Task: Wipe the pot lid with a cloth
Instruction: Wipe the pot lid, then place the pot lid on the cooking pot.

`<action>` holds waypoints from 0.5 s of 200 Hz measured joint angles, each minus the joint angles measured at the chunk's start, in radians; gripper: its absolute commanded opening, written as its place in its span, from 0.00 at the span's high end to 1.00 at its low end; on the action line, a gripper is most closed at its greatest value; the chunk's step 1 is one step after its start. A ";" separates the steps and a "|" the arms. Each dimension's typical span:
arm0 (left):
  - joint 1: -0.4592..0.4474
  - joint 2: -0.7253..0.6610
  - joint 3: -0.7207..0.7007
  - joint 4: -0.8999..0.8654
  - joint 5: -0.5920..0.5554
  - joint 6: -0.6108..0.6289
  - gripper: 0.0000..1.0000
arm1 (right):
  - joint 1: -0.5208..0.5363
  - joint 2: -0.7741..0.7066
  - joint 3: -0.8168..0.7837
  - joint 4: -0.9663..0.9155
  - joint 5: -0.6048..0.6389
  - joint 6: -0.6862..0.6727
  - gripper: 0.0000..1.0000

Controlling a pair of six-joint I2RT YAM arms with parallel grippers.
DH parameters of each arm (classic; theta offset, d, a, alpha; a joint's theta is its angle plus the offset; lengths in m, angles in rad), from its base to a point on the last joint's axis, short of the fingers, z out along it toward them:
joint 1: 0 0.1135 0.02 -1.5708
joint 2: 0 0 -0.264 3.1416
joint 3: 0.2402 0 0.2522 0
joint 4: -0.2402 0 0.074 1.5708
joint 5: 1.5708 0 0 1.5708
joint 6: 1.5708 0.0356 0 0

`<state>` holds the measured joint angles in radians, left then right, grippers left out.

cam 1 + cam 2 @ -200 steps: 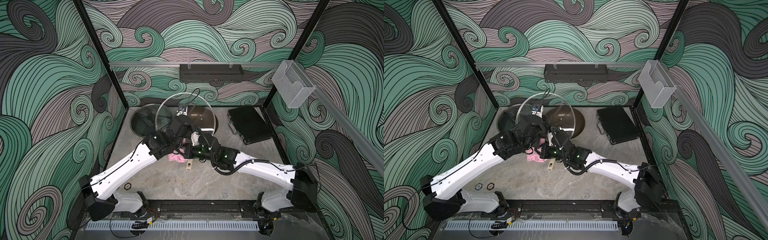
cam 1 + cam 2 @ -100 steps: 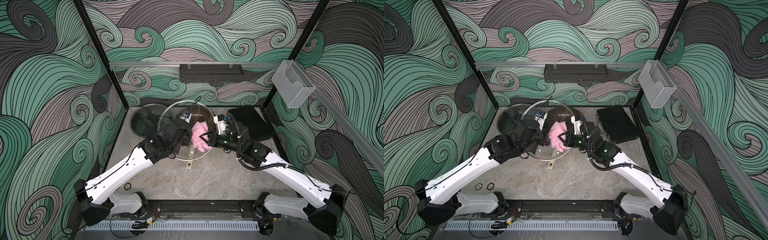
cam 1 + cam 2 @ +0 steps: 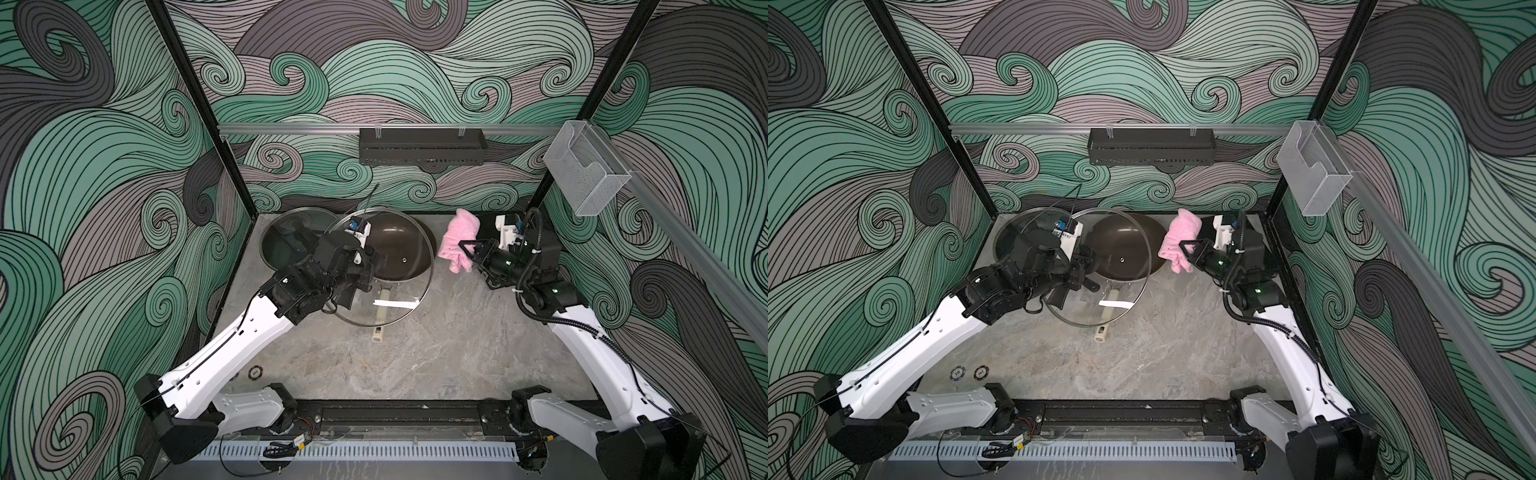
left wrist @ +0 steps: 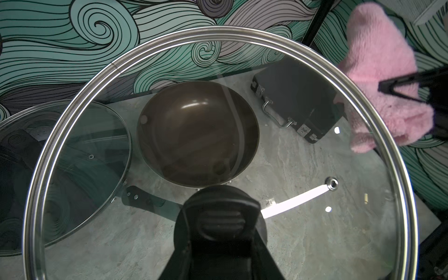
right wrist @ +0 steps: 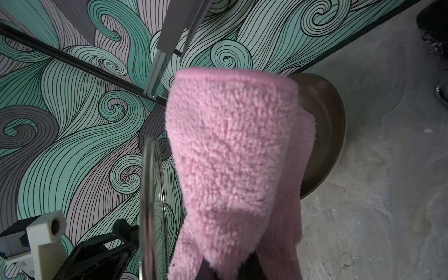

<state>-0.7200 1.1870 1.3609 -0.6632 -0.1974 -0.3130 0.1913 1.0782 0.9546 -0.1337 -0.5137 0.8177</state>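
Over the back of the table [image 3: 415,365], my left gripper [image 3: 370,266] is clamped tight on the black knob [image 4: 220,218] of the glass pot lid [image 3: 409,291]; the lid is lifted clear of the surface and steeply tilted, its steel rim hanging above the dark wok [image 5: 324,135] and the wok's pale handle [image 3: 377,336]; my right gripper [image 3: 462,249] is closed on the pink cloth [image 3: 461,224], which bunches above and below the fingers; the cloth is held in the air just to the right of the lid's rim; both top views show a narrow gap between them; from the right wrist I see the lid edge-on beside the cloth and cannot tell contact; a second glass lid [image 3: 282,245] lies at the back left, partly behind my left arm; a black case [image 4: 291,92] with metal latches lies beneath my right arm.
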 measured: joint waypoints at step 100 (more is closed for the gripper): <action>0.129 0.339 0.248 0.018 0.155 -0.051 1.00 | -0.029 -0.013 -0.088 -0.147 0.032 -0.113 1.00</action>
<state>-0.5915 1.5261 1.6093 -0.6453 -0.0425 -0.3641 0.1619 1.0657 0.8669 -0.2806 -0.4820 0.7044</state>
